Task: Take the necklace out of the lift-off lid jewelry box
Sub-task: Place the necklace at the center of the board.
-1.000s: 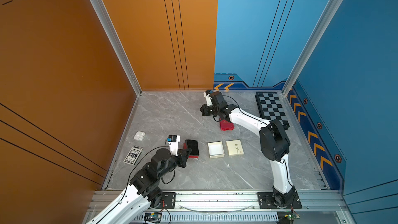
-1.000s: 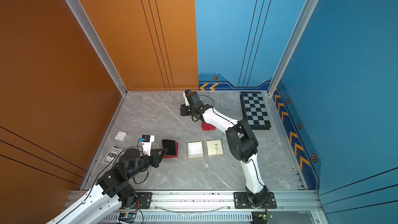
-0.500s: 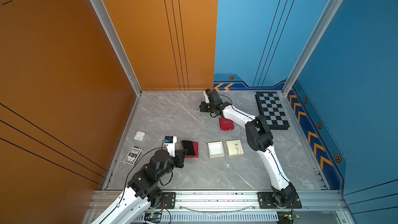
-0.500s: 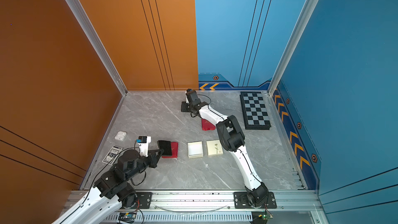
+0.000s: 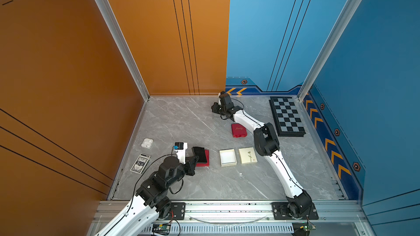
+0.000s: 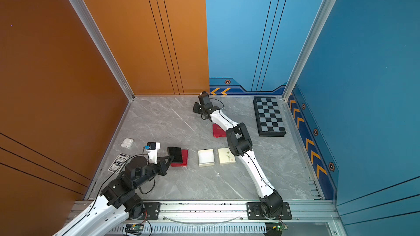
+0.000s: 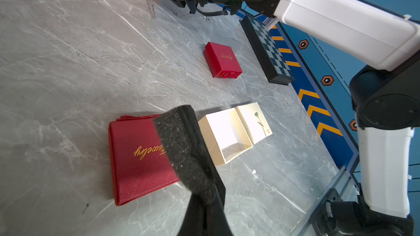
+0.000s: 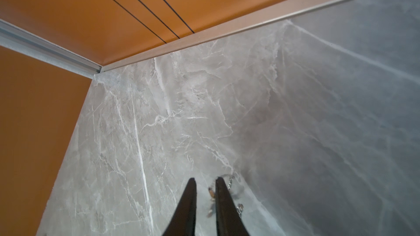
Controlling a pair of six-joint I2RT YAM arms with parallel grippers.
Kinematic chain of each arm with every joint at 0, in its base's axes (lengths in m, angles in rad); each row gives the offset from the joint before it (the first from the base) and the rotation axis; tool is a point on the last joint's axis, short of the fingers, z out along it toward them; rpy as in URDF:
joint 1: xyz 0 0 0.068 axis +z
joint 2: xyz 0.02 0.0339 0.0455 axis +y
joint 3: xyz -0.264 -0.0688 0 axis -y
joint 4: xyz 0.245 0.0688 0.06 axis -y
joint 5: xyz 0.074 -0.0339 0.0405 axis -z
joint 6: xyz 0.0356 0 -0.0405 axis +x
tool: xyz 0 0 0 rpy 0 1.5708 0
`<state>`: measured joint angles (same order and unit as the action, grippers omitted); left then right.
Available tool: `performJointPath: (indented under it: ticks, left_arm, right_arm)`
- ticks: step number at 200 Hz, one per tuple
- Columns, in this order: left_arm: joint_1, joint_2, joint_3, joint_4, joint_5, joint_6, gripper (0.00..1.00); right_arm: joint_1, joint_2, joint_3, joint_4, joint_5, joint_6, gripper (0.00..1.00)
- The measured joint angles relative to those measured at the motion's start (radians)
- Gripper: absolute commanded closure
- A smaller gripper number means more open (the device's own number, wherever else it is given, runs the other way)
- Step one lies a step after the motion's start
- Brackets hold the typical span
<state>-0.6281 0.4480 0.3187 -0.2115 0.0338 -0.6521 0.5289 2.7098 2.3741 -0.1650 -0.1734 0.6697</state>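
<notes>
Toward the worktop's (image 5: 181, 121) far side, I see my right fingers (image 8: 188, 203) slightly parted, released. The necklace (image 7: 151, 10) lies loose on the stone between and beside them. Nearer me, my left fingers (image 7: 200, 221) are clenched on a black foam pad (image 7: 181, 146), held over the red box (image 7: 136, 155).

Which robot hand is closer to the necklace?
Right. The right gripper has the necklace just at its tips. The left gripper is well away, closer to the robot's base, holding a black foam pad.
</notes>
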Motion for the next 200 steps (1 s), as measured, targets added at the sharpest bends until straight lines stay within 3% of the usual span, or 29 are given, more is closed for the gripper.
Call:
performJointPath:
  ticks: [35, 70, 124, 200]
  left_arm:
    - [0.0, 0.035, 0.0, 0.05, 0.02, 0.0, 1.0]
    - [0.0, 0.072, 0.005, 0.093, 0.024, 0.0, 1.0]
    - [0.002, 0.183, 0.021, 0.222, 0.046, 0.0, 1.0]
    - [0.019, 0.477, 0.043, 0.507, 0.116, -0.004, 1.0]
  right_arm:
    - [-0.006, -0.015, -0.025, 0.014, 0.005, 0.008, 0.58]
    - [-0.006, -0.151, -0.244, 0.035, 0.014, -0.006, 0.55]
    - [-0.005, -0.566, -0.723, 0.107, -0.011, -0.035, 0.5]
    - [0.011, -1.151, -1.365, 0.177, -0.092, -0.017, 0.38]
